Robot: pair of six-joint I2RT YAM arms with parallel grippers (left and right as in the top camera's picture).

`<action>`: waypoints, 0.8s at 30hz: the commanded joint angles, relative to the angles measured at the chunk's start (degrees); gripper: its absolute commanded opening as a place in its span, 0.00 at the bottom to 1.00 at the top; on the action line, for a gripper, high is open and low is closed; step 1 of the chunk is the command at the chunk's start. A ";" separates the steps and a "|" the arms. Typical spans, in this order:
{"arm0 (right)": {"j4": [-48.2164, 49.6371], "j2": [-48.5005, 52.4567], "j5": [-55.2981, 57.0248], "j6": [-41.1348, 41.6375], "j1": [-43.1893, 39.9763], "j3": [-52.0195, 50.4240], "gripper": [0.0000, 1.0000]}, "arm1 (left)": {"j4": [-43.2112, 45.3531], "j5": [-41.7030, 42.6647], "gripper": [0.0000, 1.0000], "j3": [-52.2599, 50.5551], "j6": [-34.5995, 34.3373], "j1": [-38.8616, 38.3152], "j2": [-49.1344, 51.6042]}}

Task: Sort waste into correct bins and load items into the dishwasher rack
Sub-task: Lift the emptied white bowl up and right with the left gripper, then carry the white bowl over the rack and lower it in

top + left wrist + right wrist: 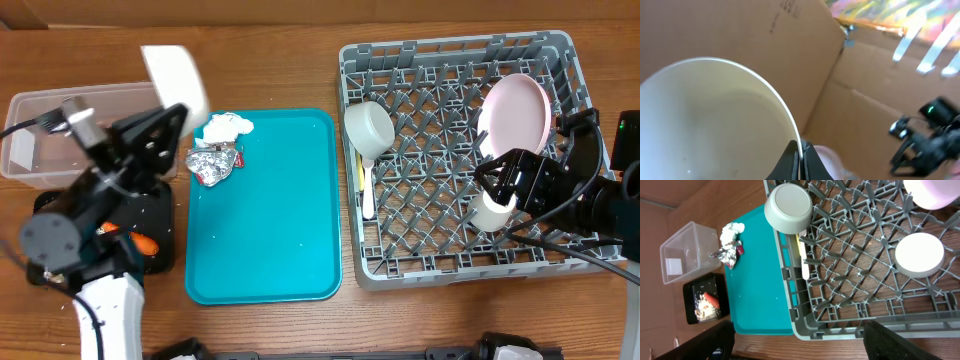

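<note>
My left gripper (176,108) is shut on the rim of a cream-white bowl (175,72), held tilted in the air above the left bins. In the left wrist view its fingers (801,161) pinch the thin bowl rim (790,120). My right gripper (505,190) hovers open and empty over the grey dishwasher rack (455,260), above a small white cup (919,255). The rack also holds another bowl (368,128), a pink plate (517,115) and a pale spoon (802,260). A white napkin (228,127) and foil wrapper (213,163) lie on the teal tray.
The teal tray (265,220) lies between the bins and the rack. A clear tub (45,135) stands at far left. In front of it the black tray (705,300) holds scraps and an orange carrot piece (711,300). Cardboard walls stand behind.
</note>
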 commanded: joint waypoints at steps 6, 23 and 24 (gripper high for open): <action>0.33 -0.20 -0.26 0.00 -0.11 0.35 0.86 | -13.68 -13.86 0.04 0.57 -2.54 -19.96 6.01; 0.00 -0.20 -0.22 -0.02 -0.11 0.35 0.86 | -12.63 -29.88 0.04 0.57 -7.78 -44.11 20.00; 0.00 -0.20 -0.24 -0.02 -0.11 0.35 0.86 | -12.57 -30.82 0.04 0.57 -7.85 -45.46 20.90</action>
